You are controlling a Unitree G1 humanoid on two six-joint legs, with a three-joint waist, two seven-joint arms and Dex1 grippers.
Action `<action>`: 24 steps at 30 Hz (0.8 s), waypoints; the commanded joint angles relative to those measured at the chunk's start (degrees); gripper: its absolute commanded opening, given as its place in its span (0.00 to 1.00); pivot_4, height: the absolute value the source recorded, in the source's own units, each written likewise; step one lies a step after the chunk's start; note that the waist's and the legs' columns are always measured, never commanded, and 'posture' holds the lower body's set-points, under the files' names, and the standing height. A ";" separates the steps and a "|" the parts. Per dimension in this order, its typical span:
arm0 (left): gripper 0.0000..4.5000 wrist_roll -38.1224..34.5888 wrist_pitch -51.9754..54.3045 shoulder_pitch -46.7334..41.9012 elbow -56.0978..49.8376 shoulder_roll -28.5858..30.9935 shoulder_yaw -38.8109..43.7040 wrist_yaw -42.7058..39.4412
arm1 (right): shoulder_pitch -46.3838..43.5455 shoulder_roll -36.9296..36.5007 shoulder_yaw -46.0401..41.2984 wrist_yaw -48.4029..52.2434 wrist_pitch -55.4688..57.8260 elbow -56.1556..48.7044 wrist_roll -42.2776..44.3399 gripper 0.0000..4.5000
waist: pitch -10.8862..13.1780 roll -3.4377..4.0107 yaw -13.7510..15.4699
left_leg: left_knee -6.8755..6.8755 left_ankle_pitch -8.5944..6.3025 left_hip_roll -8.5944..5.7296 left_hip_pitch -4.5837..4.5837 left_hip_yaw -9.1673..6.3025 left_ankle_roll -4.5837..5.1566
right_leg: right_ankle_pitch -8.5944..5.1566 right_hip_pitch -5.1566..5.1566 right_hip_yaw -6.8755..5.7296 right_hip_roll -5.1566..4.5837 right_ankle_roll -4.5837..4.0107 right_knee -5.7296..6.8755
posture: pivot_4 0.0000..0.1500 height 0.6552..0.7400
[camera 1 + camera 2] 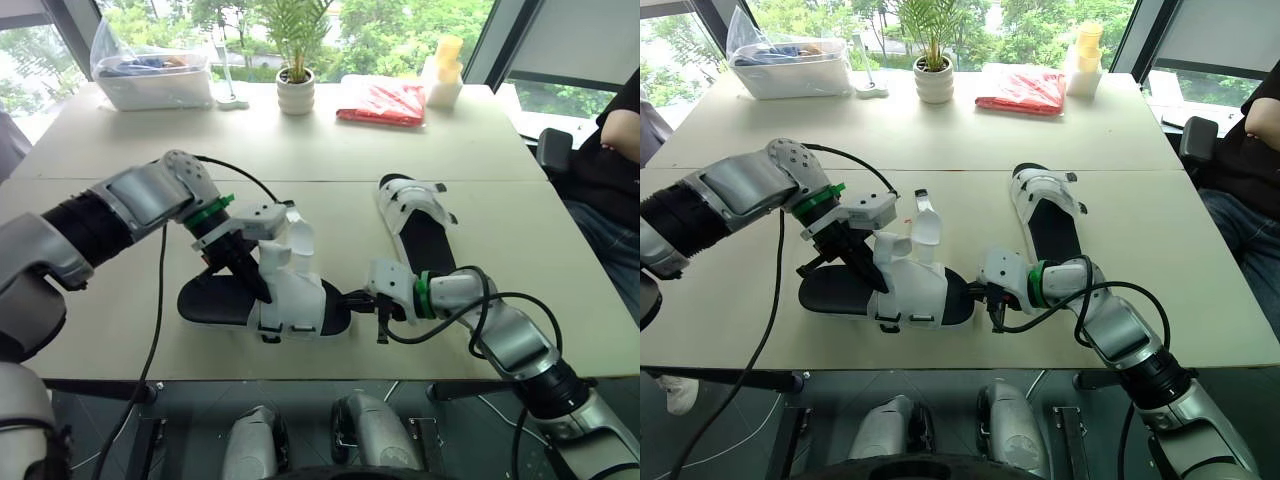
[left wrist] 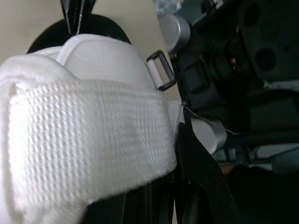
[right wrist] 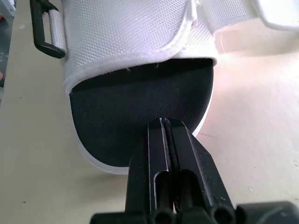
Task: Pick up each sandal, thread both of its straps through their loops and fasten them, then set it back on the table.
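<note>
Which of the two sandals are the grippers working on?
The near sandal by the table's front edge: left gripper at its white straps, right gripper at its toe. The far sandal lies apart, untouched.

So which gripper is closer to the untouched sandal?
Right. The right gripper sits just short of the untouched sandal; the left gripper grips the other sandal, farther away.

2 sandals (image 1: 300, 290) (image 1: 420, 235), 1 potted plant (image 1: 296, 90), 1 red packet (image 1: 382, 102), 1 bin (image 1: 155, 85).
</note>
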 commanded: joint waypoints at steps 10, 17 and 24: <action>0.01 3.15 -0.94 6.85 -6.24 2.80 2.27 -0.28 | -0.26 0.99 1.87 0.03 0.99 1.45 -0.90 0.00 | 0.00 0.00 -0.09 | 0.00 0.00 0.03 0.03 0.00 -0.01 | 0.00 0.01 0.03 0.05 0.00 0.01 | 1.00 0.81; 0.51 0.40 6.34 12.24 -8.92 5.09 12.66 -0.28 | -0.77 0.92 2.13 0.85 0.29 2.33 -0.94 0.00 | 0.00 0.00 0.03 | 0.02 0.01 0.04 0.04 0.00 -0.01 | 0.00 0.04 0.03 0.06 0.00 0.01 | 1.00 0.81; 0.95 -3.51 7.80 22.15 -17.92 17.18 22.06 -0.28 | -1.37 1.12 2.92 2.10 -0.97 3.74 -1.12 0.00 | 0.00 0.03 0.04 | -0.01 0.00 0.06 0.07 -0.02 -0.01 | -0.02 0.03 0.05 0.08 -0.02 0.00 | 1.00 0.81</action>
